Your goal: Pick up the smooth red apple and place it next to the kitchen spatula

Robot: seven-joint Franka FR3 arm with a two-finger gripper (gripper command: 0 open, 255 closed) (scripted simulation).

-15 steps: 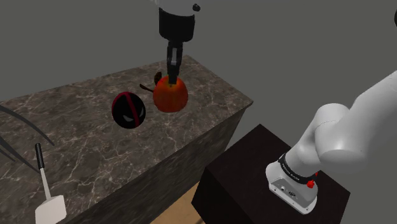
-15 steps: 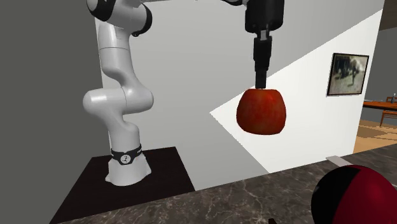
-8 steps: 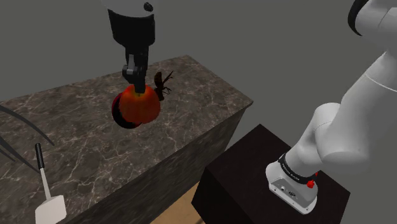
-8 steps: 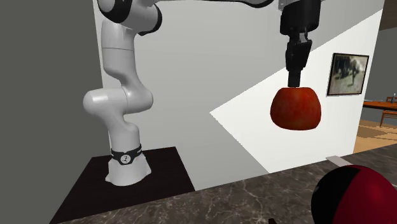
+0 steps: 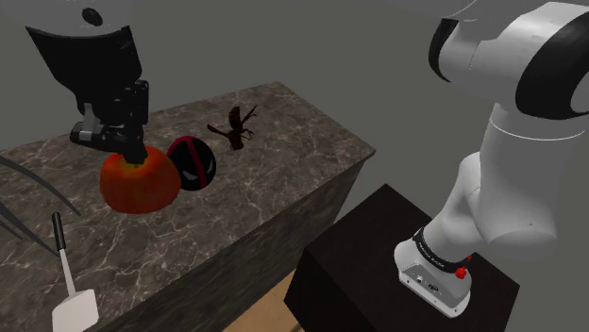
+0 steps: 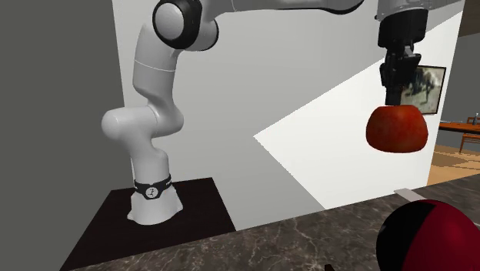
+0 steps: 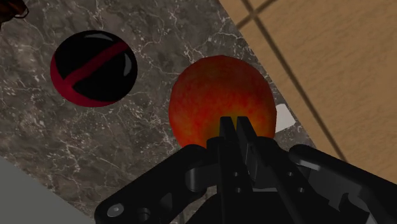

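Note:
The red apple [image 5: 139, 181] hangs in the air over the dark marble counter [image 5: 283, 160], just beside a black ball with red stripes [image 5: 193, 162]. My gripper [image 5: 126, 146] is shut on the apple's top, the fingers pinched together there. The spatula [image 5: 66, 278], with a black handle and a white blade, lies near the counter's front edge, below the apple in the shoulder view. In the second exterior view the apple [image 6: 397, 128] dangles from the gripper [image 6: 401, 102] well above the counter. The wrist view shows the apple [image 7: 222, 105] under the closed gripper [image 7: 235, 124], with the ball [image 7: 94, 68] beside it.
A small dark insect-like figure [image 5: 236, 127] stands on the counter behind the ball. Thin grey curved rods [image 5: 28, 189] reach in at the shoulder view's left. The dark stand [image 5: 396, 273] sits right of the counter, and wooden floor [image 7: 331, 70] lies beyond the counter's edge.
The arm has swung the apple toward the shoulder view's left, from the counter's back right past the striped ball and closer to the spatula. The grip is unchanged.

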